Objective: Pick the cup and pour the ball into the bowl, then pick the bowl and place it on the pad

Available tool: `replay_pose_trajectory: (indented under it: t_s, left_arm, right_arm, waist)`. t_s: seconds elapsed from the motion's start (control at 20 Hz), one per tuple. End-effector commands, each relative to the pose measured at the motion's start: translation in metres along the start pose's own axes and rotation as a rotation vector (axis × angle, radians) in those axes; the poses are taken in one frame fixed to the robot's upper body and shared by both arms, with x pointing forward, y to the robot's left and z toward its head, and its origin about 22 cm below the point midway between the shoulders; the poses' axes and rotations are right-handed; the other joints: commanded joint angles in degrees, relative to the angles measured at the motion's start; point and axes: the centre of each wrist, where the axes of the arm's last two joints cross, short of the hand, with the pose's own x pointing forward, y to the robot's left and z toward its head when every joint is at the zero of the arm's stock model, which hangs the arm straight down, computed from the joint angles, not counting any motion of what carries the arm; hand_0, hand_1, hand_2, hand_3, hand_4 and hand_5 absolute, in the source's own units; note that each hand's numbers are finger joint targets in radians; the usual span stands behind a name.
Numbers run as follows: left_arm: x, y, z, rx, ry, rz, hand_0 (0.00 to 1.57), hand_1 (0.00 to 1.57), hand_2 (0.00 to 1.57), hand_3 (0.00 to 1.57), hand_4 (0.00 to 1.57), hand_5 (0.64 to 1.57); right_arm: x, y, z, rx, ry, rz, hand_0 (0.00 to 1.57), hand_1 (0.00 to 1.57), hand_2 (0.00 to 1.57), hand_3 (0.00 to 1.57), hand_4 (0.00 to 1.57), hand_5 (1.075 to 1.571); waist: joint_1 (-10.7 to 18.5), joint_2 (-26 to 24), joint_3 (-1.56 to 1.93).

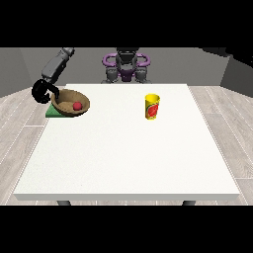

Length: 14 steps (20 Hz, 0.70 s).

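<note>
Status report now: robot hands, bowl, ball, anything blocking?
Robot hand at view's left curled at the bowl rim. Bowl held above green pad, red ball inside. Yellow cup upright, apart. Other hand unseen.

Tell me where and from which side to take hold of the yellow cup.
Grip the cup round its side wall, about mid-height, coming in level from the side. It stands upright and alone on the table, mouth up, so the round wall is free all around.

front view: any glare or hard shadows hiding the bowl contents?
Front view: even, soft light, no glare on the table; ball shows clearly inside the bowl; the cup casts only a faint shadow; the hand at the view's left reads dark against the floor.
</note>
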Motion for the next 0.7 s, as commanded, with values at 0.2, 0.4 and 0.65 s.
replay_pose_trajectory:
  t_s: [0.2,0.4,0.65]
  left_arm:
    - [0.043,-0.001,0.004,0.012,-0.106,0.01,0.0,0.0,0.0,0.0,0.7,1.559]
    - [0.038,-0.018,0.01,-0.033,-0.1,0.022,0.0,0.0,0.0,0.0,0.69,1.556]
    - [0.041,-0.011,0.016,-0.012,-0.135,0.018,0.0,0.0,0.0,0.0,0.7,1.555]
  right_arm:
    - [-0.003,-0.087,0.014,-0.067,-0.102,-0.017,1.57,1.57,1.57,0.0,0.97,1.57]
    - [0.004,-0.091,0.009,-0.085,-0.095,0.027,1.57,1.57,1.57,0.0,0.98,1.571]
    - [0.011,-0.088,0.003,-0.067,-0.085,0.002,1.57,1.57,1.57,0.09,0.98,1.57]
  waist:
    - [0.53,5.42,0.17]
    - [1.75,5.2,0.1]
    - [2.6,6.22,0.0]
